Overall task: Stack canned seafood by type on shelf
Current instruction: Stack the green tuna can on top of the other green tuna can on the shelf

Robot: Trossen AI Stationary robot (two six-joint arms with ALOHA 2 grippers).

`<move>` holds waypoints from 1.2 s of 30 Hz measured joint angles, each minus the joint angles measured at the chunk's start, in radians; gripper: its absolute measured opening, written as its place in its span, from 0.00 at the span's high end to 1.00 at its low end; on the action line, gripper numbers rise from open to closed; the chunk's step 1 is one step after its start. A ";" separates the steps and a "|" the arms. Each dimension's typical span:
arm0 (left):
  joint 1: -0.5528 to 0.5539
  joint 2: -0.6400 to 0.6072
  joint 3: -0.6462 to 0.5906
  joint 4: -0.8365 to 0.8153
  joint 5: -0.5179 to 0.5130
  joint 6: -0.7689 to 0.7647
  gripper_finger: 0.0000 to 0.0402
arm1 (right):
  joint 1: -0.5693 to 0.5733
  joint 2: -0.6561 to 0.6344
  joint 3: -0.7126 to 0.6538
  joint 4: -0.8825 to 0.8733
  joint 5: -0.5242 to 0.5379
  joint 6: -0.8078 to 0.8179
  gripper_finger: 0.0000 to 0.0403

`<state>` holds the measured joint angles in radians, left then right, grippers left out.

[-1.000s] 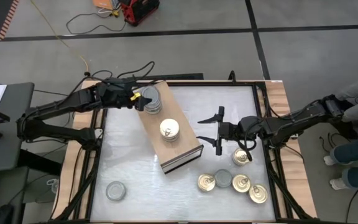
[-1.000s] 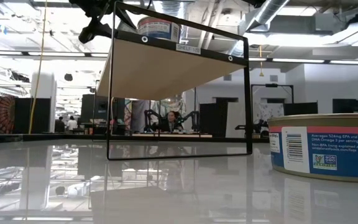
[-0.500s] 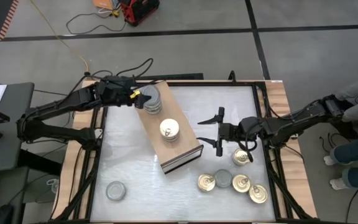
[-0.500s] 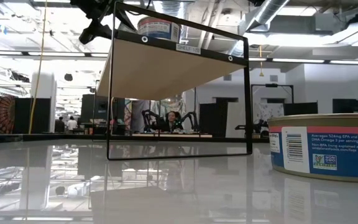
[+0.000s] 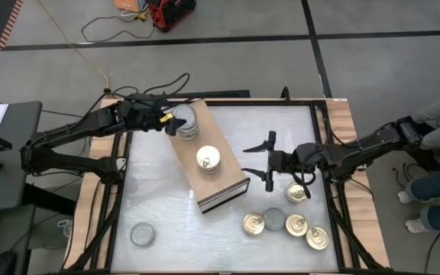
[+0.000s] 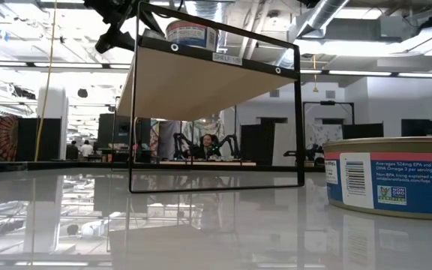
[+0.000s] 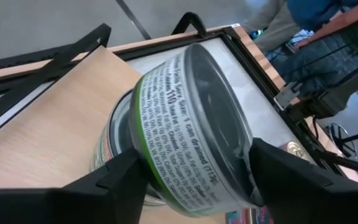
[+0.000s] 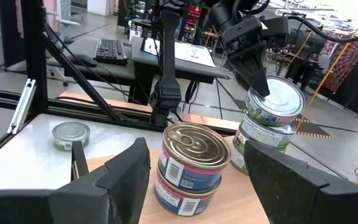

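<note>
left gripper (image 5: 176, 122): upper-left, fingers around tilted silver tin (image 5: 186, 116) atop stack on shelf (image 5: 207, 163) | right gripper (image 5: 260, 160): centre-right, open, empty

I logged the shelf (image 5: 214, 183), a light-wood board lying diagonally, carrying a silver-topped stack (image 5: 186, 122) with its top tin (image 7: 191, 124) tilted, and a two-high gold-topped stack (image 5: 208, 160). Four gold-topped tins (image 5: 286, 221) and two silver-topped tins (image 5: 142, 234) lay on the tabletop.
</note>
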<state>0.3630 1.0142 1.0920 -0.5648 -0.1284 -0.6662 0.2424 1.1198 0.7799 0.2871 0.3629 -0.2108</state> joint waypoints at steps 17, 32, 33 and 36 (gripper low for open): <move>0.027 -0.007 0.000 -0.061 0.038 0.030 0.30 | 0.000 0.000 0.000 0.000 0.000 0.001 0.28; 0.033 -0.020 0.000 -0.030 0.061 0.033 0.29 | 0.000 0.000 0.000 0.002 0.000 0.001 0.28; 0.033 -0.020 0.000 -0.023 0.061 0.033 0.28 | 0.000 0.000 0.000 0.002 0.000 0.001 0.28; 0.033 -0.020 0.000 -0.020 0.064 0.037 0.23 | 0.000 0.000 0.000 0.002 0.000 0.001 0.28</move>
<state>0.3962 0.9939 1.0924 -0.5843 -0.0649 -0.6287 0.2427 1.1198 0.7799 0.2893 0.3628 -0.2100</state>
